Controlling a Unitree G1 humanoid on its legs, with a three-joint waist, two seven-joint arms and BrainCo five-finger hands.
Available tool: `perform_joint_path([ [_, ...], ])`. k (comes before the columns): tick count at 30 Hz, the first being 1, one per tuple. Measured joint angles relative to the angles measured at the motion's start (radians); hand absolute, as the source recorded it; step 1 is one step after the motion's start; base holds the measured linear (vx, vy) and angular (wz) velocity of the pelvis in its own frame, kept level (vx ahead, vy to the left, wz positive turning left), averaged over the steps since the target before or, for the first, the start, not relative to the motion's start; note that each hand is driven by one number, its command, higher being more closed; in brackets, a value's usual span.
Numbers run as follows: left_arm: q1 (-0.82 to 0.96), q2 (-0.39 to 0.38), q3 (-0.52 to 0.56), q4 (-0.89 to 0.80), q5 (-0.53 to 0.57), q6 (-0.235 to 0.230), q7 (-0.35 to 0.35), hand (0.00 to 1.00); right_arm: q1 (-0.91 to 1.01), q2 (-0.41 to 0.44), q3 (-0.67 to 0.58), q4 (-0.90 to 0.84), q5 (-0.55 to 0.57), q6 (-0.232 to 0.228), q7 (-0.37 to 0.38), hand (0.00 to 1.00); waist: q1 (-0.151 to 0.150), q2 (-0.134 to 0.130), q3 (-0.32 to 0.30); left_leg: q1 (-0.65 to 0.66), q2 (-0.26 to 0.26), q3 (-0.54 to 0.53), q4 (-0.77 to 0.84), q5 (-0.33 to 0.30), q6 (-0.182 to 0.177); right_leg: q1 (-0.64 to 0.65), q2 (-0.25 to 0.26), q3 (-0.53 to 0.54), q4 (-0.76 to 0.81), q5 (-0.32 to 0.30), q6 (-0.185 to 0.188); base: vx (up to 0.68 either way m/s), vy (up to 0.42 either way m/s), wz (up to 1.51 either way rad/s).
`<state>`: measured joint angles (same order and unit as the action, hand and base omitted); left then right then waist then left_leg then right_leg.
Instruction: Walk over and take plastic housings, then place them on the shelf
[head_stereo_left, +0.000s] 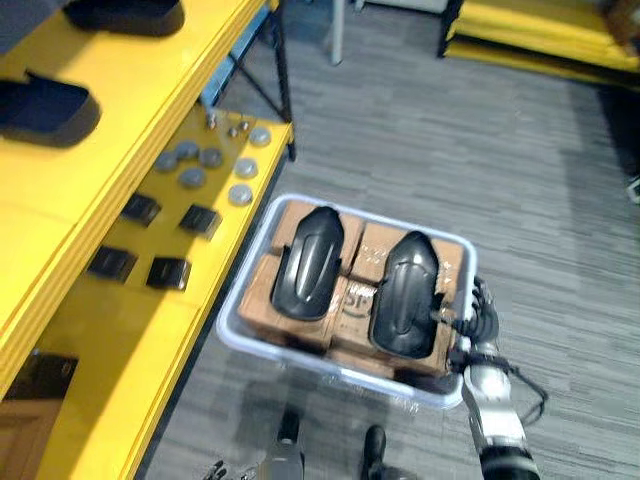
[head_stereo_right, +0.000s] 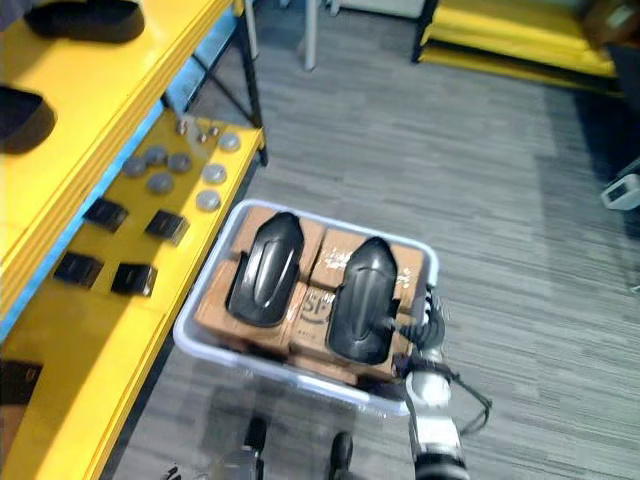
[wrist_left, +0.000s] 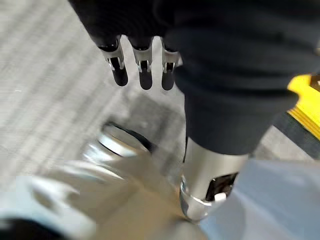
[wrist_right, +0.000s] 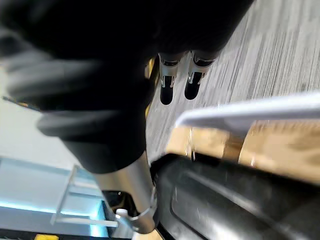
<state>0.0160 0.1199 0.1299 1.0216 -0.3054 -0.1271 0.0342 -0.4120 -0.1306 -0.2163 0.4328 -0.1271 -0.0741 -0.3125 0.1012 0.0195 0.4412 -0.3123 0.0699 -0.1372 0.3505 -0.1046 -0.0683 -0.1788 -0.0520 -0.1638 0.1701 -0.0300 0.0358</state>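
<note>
The left housing (head_stereo_left: 307, 262) and right housing (head_stereo_left: 404, 293) lie on cardboard boxes (head_stereo_left: 366, 250) in the bin (head_stereo_left: 380, 216). At the bin's right edge the right hand (head_stereo_left: 478, 312) sits beside the right housing, fingers straight. The left hand (wrist_left: 142, 70) has relaxed, empty fingers.

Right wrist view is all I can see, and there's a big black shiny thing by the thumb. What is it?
Observer: A black plastic housing, lying on cardboard boxes inside a pale bin.
Operator: Is it the only one?
Observer: No, a second housing lies beside it, on the robot's left.
Operator: Where's the shelf?
Observer: A yellow shelf stands by the bin's left side, with two similar black pieces on its upper level.
</note>
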Motion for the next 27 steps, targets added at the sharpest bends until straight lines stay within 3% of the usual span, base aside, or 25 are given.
perform_joint_path([
  [4, -0.018, 0.000, -0.052, 0.001, -0.056, -0.003, 0.019, 0.00, -0.178, -0.079, 0.002, 0.256, 0.074, 0.019, -0.042, 0.00, 0.028, 0.020, 0.014, -0.088, -0.013, -0.016, 0.042, 0.005, 0.007, -0.077, -0.010, -0.013, 0.038, 0.000, 0.000, -0.10, 0.048, 0.11],
  [12, -0.102, 0.008, -0.101, 0.042, -0.106, -0.012, 0.070, 0.00, -0.306, -0.125, 0.002, 0.379, 0.083, 0.051, -0.103, 0.00, 0.038, 0.026, 0.026, -0.213, -0.018, -0.031, 0.129, -0.001, 0.006, -0.207, -0.017, -0.014, 0.150, -0.024, 0.001, -0.06, 0.006, 0.02],
  [13, -0.107, 0.008, -0.107, 0.042, -0.107, -0.016, 0.074, 0.00, -0.314, -0.126, 0.002, 0.383, 0.082, 0.055, -0.108, 1.00, 0.038, 0.026, 0.026, -0.221, -0.019, -0.032, 0.135, -0.001, 0.006, -0.217, -0.019, -0.014, 0.160, -0.027, 0.001, -0.10, -0.013, 0.03],
  [18, -0.160, 0.006, -0.117, 0.042, -0.124, -0.023, 0.093, 0.00, -0.420, -0.180, -0.003, 0.494, 0.085, 0.055, -0.154, 1.00, 0.033, 0.026, 0.026, -0.281, -0.026, -0.034, 0.146, 0.004, 0.012, -0.290, -0.034, -0.018, 0.208, -0.040, 0.007, -0.10, 0.003, 0.03],
  [22, -0.182, 0.007, -0.118, 0.039, -0.123, -0.021, 0.091, 0.00, -0.459, -0.232, 0.003, 0.555, 0.087, 0.062, -0.114, 1.00, 0.023, 0.026, 0.026, -0.301, -0.024, -0.041, 0.146, 0.010, 0.012, -0.302, -0.039, -0.035, 0.209, -0.039, 0.007, -0.01, 0.012, 0.09],
  [27, -0.204, 0.004, -0.130, 0.021, -0.120, -0.016, 0.087, 0.00, -0.513, -0.280, 0.082, 0.632, 0.086, 0.112, -0.032, 1.00, 0.023, 0.026, 0.025, -0.294, -0.025, -0.040, 0.140, 0.019, 0.009, -0.297, -0.043, -0.042, 0.212, -0.039, 0.000, 0.06, 0.011, 0.03],
])
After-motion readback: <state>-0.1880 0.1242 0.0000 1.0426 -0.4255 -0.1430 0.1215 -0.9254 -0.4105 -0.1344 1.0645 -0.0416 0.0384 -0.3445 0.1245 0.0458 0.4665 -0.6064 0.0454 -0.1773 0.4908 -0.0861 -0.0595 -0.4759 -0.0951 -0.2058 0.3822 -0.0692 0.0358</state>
